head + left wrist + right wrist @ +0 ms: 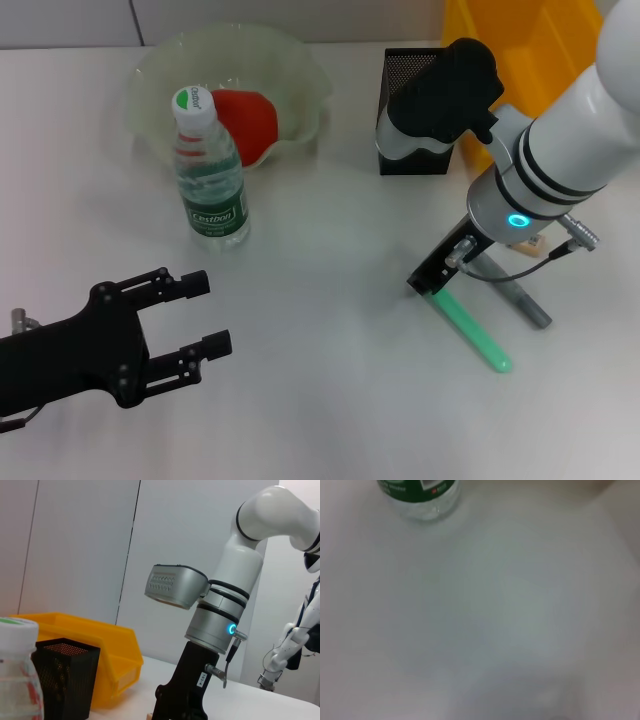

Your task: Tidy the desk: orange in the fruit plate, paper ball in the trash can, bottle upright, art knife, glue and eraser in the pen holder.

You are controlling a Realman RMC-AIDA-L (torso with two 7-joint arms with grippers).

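done so far: red-orange fruit [250, 120] in pale green scalloped glass bowl [300, 60]; clear green-label bottle [210, 180] upright. your right pincer [432, 282] sits down at mint-green art knife [472, 330], grip can't be told; grey glue stick [525, 300] on the tabletop [320, 400] just beside. black mesh pen holder [405, 70] waits. left pincer [195, 315] idle, apart. eraser partly in view, paper ball unseen.

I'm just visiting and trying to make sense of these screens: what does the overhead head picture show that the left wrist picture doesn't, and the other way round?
Only the head view shows the orange in the fruit plate, the art knife and glue on the desk, the right claw down at the knife, and the open left claw. Only the left wrist view shows the higher part of the wall behind and the right arm's full height. Both show the bottle, pen holder and trash can.
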